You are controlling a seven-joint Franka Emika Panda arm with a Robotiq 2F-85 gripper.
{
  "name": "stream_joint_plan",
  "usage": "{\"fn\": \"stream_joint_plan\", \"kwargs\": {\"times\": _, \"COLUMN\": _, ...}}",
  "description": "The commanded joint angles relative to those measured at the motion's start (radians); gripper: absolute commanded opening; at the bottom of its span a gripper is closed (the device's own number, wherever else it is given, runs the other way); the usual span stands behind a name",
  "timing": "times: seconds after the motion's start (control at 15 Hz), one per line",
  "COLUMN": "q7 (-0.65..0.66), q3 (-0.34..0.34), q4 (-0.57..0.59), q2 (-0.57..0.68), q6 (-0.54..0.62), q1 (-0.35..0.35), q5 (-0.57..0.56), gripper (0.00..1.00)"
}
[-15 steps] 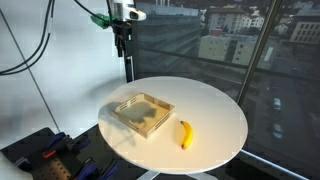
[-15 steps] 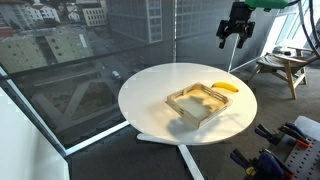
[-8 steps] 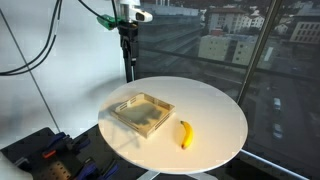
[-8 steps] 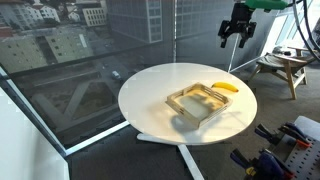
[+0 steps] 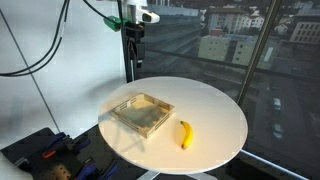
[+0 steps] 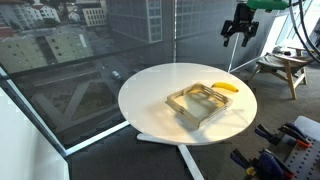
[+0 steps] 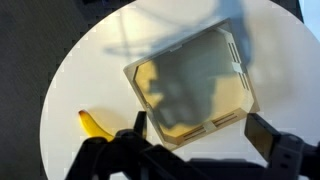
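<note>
- A round white table (image 5: 215, 105) is shown in both exterior views (image 6: 150, 95), set before tall windows; in the wrist view its top (image 7: 90, 70) is seen from high above.
- A shallow wooden tray (image 5: 128, 124) is placed flat near the middle of the table. Nothing is seen inside it in any view (image 6: 186, 112) (image 7: 190, 90).
- The gripper (image 6: 240, 38) is held high over the table's edge, well apart from everything on the table. Its fingers are spread wide and nothing is held between them, as is also seen in the wrist view (image 7: 195, 160). In an exterior view (image 5: 135, 45) it is seen side-on, pointing downward.
- A banana (image 5: 185, 134) is laid on the bare tabletop just beside the tray, outside its rim and not touching it (image 6: 226, 87). In the wrist view (image 7: 95, 125) only part of it is shown, to the tray's lower left.
- The work is judged to be at an early stage: nothing has been gripped, the banana lies untouched, and the tray is unfilled. The descent and any grasp are not yet done.
</note>
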Motion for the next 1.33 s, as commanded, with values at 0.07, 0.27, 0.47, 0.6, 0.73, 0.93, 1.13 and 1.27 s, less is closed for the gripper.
{"fn": "stream_joint_plan", "kwargs": {"times": 0.07, "q7": 0.027, "q3": -0.02, "q4": 0.038, "q2": 0.042, "q6": 0.011, "q1": -0.019, "q5": -0.026, "gripper": 1.0}}
{"fn": "stream_joint_plan", "kwargs": {"times": 0.27, "q7": 0.026, "q3": -0.034, "q4": 0.051, "q2": 0.064, "q6": 0.022, "q1": -0.028, "q5": -0.026, "gripper": 1.0}}
{"fn": "stream_joint_plan", "kwargs": {"times": 0.47, "q7": 0.024, "q3": -0.048, "q4": 0.066, "q2": 0.087, "q6": 0.036, "q1": -0.036, "q5": -0.025, "gripper": 1.0}}
{"fn": "stream_joint_plan", "kwargs": {"times": 0.6, "q7": 0.022, "q3": -0.058, "q4": 0.08, "q2": 0.106, "q6": 0.045, "q1": -0.042, "q5": -0.026, "gripper": 1.0}}
{"fn": "stream_joint_plan", "kwargs": {"times": 0.73, "q7": 0.022, "q3": -0.069, "q4": 0.093, "q2": 0.126, "q6": 0.055, "q1": -0.05, "q5": -0.028, "gripper": 1.0}}
{"fn": "stream_joint_plan", "kwargs": {"times": 0.93, "q7": 0.023, "q3": -0.084, "q4": 0.109, "q2": 0.158, "q6": 0.07, "q1": -0.06, "q5": -0.036, "gripper": 1.0}}
{"fn": "stream_joint_plan", "kwargs": {"times": 1.13, "q7": 0.022, "q3": -0.097, "q4": 0.123, "q2": 0.187, "q6": 0.074, "q1": -0.065, "q5": -0.039, "gripper": 1.0}}
{"fn": "stream_joint_plan", "kwargs": {"times": 1.27, "q7": 0.022, "q3": -0.103, "q4": 0.132, "q2": 0.206, "q6": 0.071, "q1": -0.067, "q5": -0.039, "gripper": 1.0}}
